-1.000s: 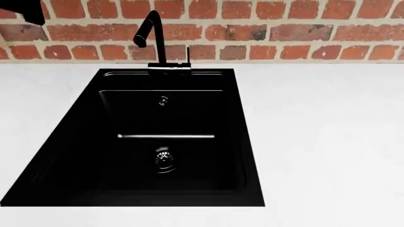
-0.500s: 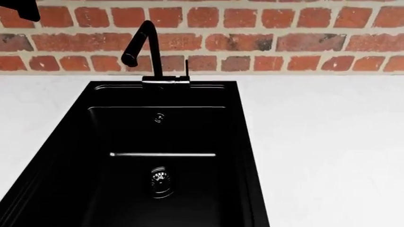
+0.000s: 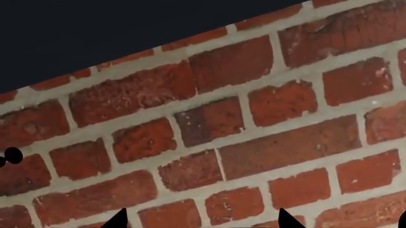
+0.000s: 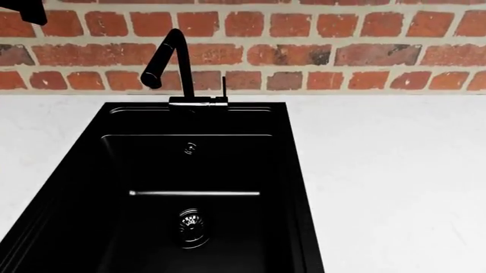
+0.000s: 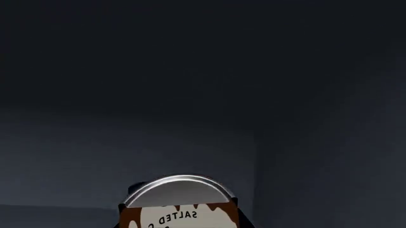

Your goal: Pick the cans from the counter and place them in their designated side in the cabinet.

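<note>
The head view sits slightly lower on the sink point(image 4: 190, 187) and tap point(image 4: 171, 62) than half a second ago. The right gripper point(image 5: 180, 223) clasps the white-and-brown can point(image 5: 179, 209) inside a dark cabinet point(image 5: 190, 95); the left gripper point(image 3: 199, 223) faces brick, its jaws apart.

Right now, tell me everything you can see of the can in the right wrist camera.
Only the upper part of the can shows, at the picture's lower edge. It has a shiny metal lid with a raised rim and a white and brown label with dripping brown edges, its lettering "SALTED C" reading upside down in this view. Small dark shapes flank it low down, probably the jaws, though the grip itself is not visible. Around it are dark grey walls meeting at a corner, apparently an enclosed space.
</note>
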Robot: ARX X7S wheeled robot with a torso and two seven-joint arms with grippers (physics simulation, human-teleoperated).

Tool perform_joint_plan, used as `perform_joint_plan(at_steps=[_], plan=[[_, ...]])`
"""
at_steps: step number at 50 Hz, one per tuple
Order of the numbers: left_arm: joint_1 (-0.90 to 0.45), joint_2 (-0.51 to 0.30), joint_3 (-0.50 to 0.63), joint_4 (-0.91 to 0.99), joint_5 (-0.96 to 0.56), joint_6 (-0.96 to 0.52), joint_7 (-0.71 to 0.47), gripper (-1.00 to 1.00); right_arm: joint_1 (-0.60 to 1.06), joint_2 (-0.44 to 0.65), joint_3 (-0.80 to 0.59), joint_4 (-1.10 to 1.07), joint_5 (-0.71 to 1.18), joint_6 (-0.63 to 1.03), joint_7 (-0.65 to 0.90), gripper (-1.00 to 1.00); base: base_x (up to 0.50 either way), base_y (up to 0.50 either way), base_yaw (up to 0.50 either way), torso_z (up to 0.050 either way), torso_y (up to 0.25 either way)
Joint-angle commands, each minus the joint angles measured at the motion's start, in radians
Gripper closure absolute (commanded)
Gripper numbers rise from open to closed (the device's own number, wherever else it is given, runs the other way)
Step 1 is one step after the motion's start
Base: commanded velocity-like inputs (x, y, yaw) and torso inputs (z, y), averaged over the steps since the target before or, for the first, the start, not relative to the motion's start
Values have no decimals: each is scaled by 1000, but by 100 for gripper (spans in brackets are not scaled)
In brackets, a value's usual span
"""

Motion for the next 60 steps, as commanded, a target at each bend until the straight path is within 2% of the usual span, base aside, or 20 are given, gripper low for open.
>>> perform_joint_plan(at_steps=[1,13,14,30,40,60], plan=[[0,4,8,-16,10,12,-10,-100,8,38,1,79,86,21,132,100,0,0,0,0,0],[-13,17,21,-56,20,32,-8,-100,8,73,7,167,166,47,238,100,0,0,0,0,1],[-13,17,21,-57,20,32,-8,-100,8,74,7,169,168,48,241,-100,0,0,0,0,0],[-14,20,20,-59,16,34,-9,-100,8,73,-3,190,156,38,222,-100,0,0,0,0,0],[-14,20,15,-57,11,34,-8,-100,8,47,-31,160,55,44,104,-100,0,0,0,0,0],[-10,22,6,-66,-1,44,-3,-100,8,24,-28,122,-3,51,44,-100,-329,0,0,0,0]])
